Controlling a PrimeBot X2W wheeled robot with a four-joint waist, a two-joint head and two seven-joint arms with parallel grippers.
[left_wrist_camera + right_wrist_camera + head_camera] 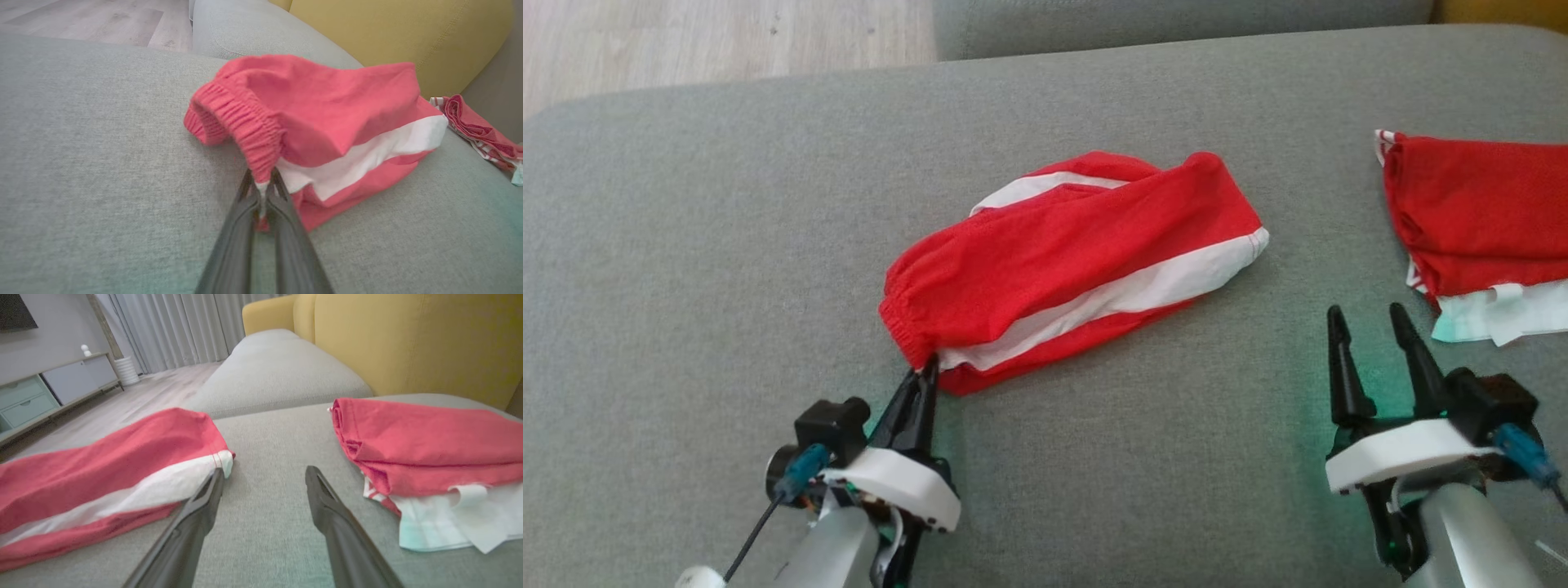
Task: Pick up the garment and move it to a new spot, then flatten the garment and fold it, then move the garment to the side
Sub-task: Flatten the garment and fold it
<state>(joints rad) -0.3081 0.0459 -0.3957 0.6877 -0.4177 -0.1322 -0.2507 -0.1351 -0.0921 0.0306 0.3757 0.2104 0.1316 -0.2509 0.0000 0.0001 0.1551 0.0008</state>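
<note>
My left gripper (927,371) is at the lower left of the head view. Its two dark fingers are pressed almost together and pinch the elastic corner of the garment (1062,253) between the tips. The left forearm (825,555) rises from the bottom edge, leaning slightly right. My right gripper (1366,318) is at the lower right, fingers wide apart, holding nothing, pointing up.

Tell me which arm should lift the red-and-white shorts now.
Left. The left gripper is pinched on the shorts at the elastic waistband; the right gripper stands open over bare cushion, holding nothing.
</note>
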